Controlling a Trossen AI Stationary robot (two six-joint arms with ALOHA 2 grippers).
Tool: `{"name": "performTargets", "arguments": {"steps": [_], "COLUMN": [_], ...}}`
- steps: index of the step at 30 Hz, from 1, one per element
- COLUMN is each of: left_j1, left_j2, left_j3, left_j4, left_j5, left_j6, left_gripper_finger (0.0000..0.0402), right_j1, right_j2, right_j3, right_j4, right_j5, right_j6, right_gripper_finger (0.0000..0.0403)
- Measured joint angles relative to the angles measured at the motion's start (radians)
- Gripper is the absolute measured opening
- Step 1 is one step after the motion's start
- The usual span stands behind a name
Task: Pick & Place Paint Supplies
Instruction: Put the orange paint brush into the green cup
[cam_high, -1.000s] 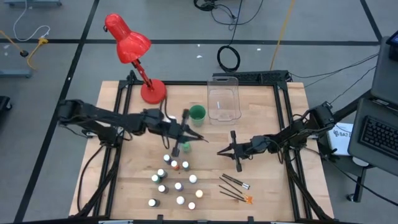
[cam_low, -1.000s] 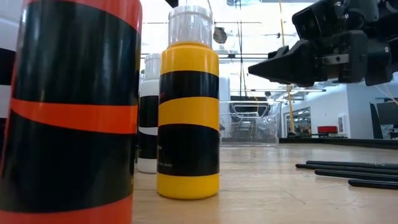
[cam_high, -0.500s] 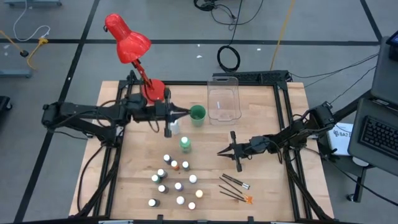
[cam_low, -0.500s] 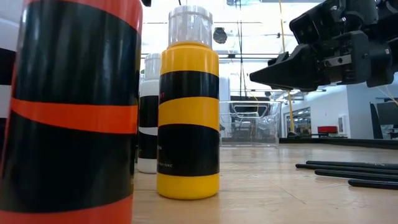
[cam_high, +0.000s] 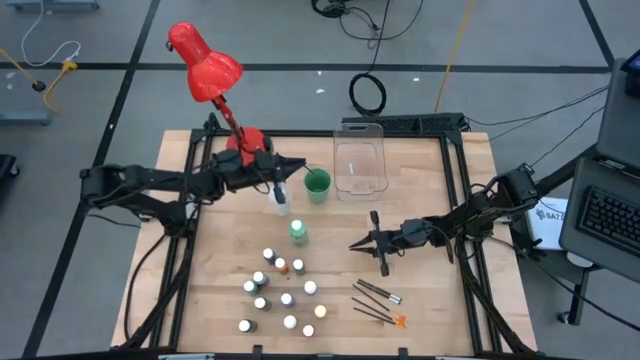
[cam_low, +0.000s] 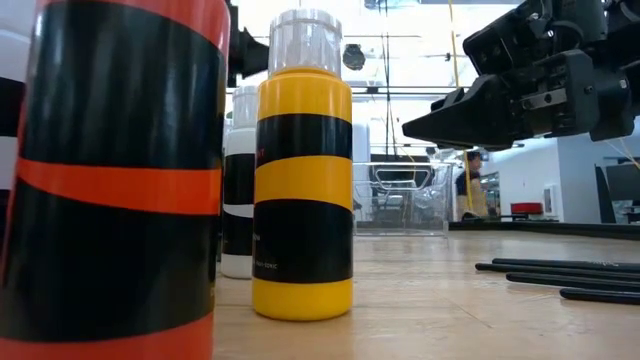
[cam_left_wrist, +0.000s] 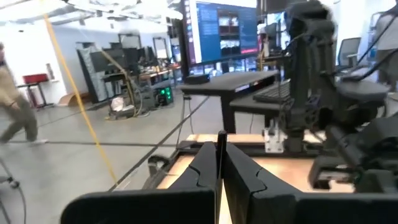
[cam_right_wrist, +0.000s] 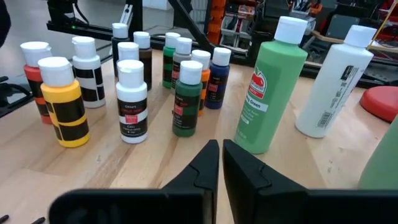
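From above, the wooden table (cam_high: 420, 300) holds a bunch of tiny paint bottles (cam_high: 281, 295) near the front, left of the middle. A tall green bottle (cam_high: 298, 232) stands just behind them, and a tall white bottle (cam_high: 278, 201) stands farther back, beside the green cup (cam_high: 317, 184). The clear bin (cam_high: 360, 160) is at the far edge, right of the cup. Thin dark brushes (cam_high: 376, 302) lie at the front, right of the little bottles. The left gripper (cam_high: 297, 167) is up over the white bottle and the cup, with its fingers pressed together and nothing in them. The right gripper (cam_high: 356, 245) waits over the middle of the table, right of the green bottle, its fingers together and empty too. A red lamp (cam_high: 208, 68) stands at the far left corner. From table height, a yellow and black bottle (cam_low: 301, 170) stands very close, with an orange and black bottle (cam_low: 115, 180) even closer on the left, and the brushes (cam_low: 560, 275) lie on the right. The left wrist view shows that arm's closed fingers (cam_left_wrist: 239, 171) pointing into the room, where a person (cam_left_wrist: 13, 99) walks far off. The right wrist view shows closed fingers (cam_right_wrist: 202, 165) aimed at the little bottles (cam_right_wrist: 134, 68), the green bottle (cam_right_wrist: 268, 87) and the white bottle (cam_right_wrist: 334, 81).
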Motion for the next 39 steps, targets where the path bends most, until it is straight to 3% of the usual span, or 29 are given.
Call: {"name": "performTargets", "arguments": {"steps": [20, 30, 39], "left_j1": [0.041, 0.057, 0.089], "left_j2": [0.231, 0.284, 0.302], "left_j3": [0.003, 0.006, 0.004], "left_j4": [0.061, 0.069, 0.052], "left_j5": [-0.009, -0.007, 0.092], "left_j6": [-0.029, -0.048, -0.135], "left_gripper_finger": [0.0003, 0.0002, 0.001], "right_j1": [0.0, -0.003, -0.003], "right_j2": [0.0, 0.0, 0.0], "right_j3": [0.0, 0.0, 0.0], "right_j4": [0.001, 0.013, 0.023], "right_j5": [0.003, 0.003, 0.003], "right_j6": [-0.026, -0.075, -0.082], "right_gripper_finger": [0.0013, 0.0013, 0.0013]}}
